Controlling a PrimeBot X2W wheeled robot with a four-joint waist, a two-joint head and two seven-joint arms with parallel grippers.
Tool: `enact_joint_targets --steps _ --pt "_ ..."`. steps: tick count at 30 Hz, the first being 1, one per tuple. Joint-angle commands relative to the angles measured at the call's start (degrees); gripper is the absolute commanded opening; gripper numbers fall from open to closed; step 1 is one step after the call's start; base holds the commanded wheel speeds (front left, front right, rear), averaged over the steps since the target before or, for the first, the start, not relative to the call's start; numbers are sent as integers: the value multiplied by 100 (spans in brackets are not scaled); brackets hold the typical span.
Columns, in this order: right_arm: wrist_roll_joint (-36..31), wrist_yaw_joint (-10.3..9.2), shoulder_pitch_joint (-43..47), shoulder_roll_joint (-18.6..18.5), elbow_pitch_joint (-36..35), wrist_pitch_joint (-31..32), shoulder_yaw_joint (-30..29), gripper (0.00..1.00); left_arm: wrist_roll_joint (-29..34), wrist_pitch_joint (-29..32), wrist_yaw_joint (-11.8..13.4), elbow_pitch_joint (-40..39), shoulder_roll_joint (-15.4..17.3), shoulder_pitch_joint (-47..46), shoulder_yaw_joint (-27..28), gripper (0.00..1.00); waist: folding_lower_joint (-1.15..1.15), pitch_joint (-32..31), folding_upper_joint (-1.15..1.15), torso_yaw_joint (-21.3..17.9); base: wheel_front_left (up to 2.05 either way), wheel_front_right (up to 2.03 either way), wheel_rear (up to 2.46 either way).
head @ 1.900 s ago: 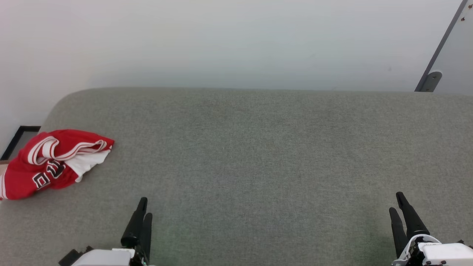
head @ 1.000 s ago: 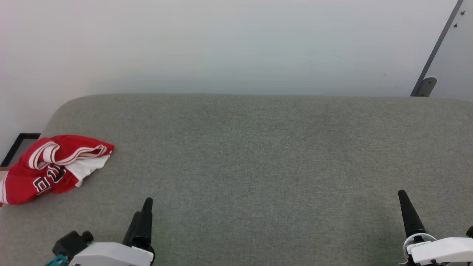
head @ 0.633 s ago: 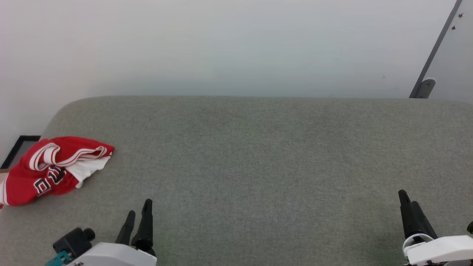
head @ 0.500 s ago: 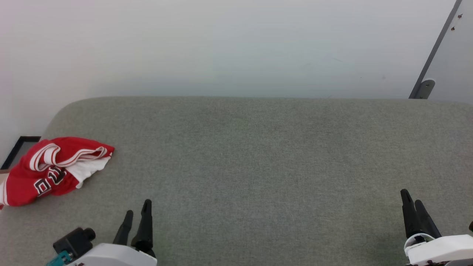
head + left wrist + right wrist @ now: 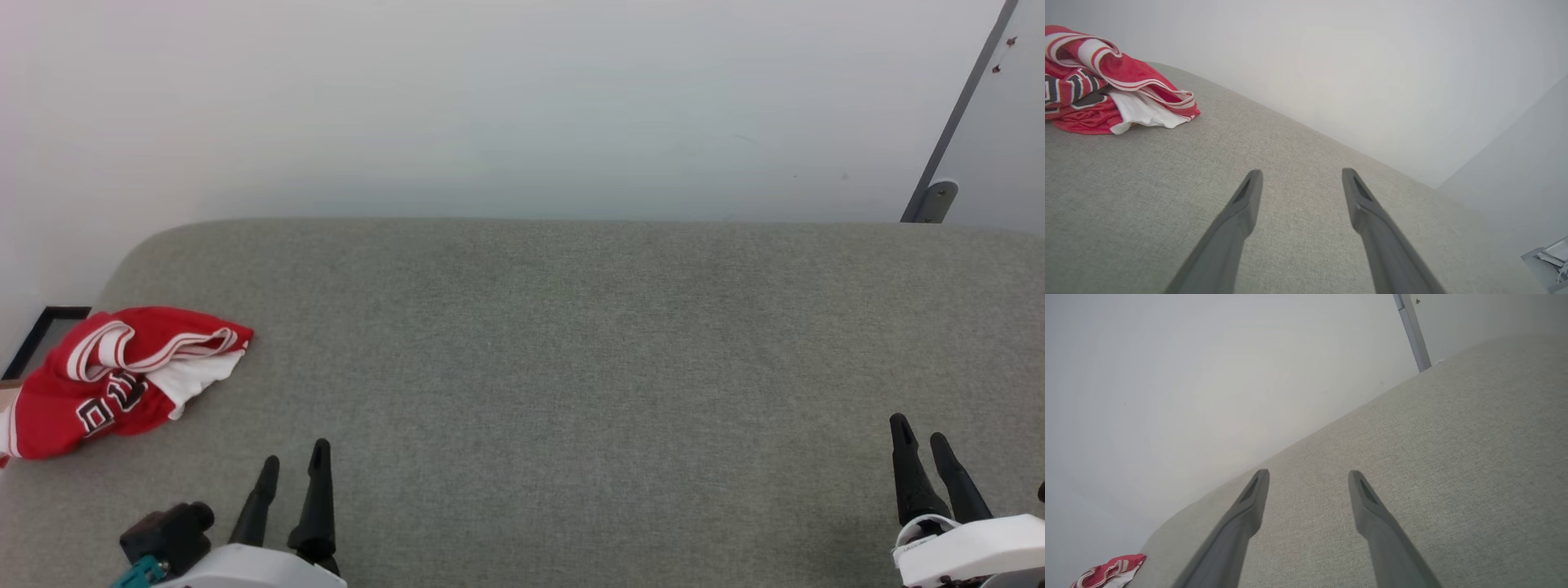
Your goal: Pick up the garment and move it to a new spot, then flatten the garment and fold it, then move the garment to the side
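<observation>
The garment (image 5: 122, 380) lies bunched at the left edge of the head view, on the grey cloth-covered tabletop (image 5: 571, 343), one end reaching the tabletop's left border; in the left wrist view it sits at the upper left, and in the right wrist view it is small and far at the lower left corner; it is a red jersey with a white sleeve poking out toward the right, striped trim looped along the top, and black lettering crumpled below; it looks light, soft and limp, so I judge that it will sag and drape once lifted, and may slide a little over the cloth beneath it; the striped band on top, a thicker raised ridge, seems the surest place to pinch, or else the white sleeve edge nearest the middle; it lies loose, in no bin or basket; the left pincer (image 5: 294, 454), at the lower left, stands released, fingers parted with nothing between them, near the garment but apart from it; the right pincer (image 5: 918, 430), at the lower right, is likewise spread and empty, well apart from the garment.
</observation>
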Motion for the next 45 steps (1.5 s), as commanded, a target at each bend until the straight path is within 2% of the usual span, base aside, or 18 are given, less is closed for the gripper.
enact_joint_targets --steps 1,22,45 --pt "-141 -3 -25 -38 -80 -49 -34 100 161 -48 -30 -72 34 8 14 100 0 -4 0 -2 0 0 0" --pt "-1137 -4 38 -73 -175 -211 -75 100 1440 -333 -205 -178 -17 138 101 100 0 -74 0 -24 0 0 0" --pt "-2073 -5 98 -136 -227 -385 -68 100 2502 -587 -335 -223 -64 218 95 100 0 -153 0 -23 0 0 0"
